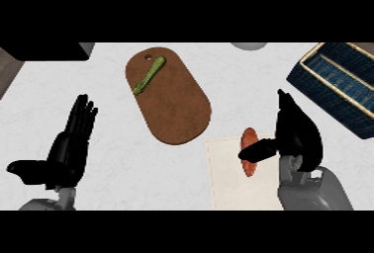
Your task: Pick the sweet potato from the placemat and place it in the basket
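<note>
Right hand (296,136) open, thumb across orange oblong sweet potato (249,157) on cream placemat (237,183) — ungripped, likely to roll away from the fingers.

Orange sweet potato (249,148), cream placemat (237,190), dark-blue basket (332,96), brown cutting board (171,106), green vegetable (149,75).

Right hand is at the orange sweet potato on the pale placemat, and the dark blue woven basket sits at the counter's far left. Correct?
Not quite. The head view shows the dark blue woven basket at the far right. The right hand is indeed at the orange sweet potato on the pale placemat.
</note>
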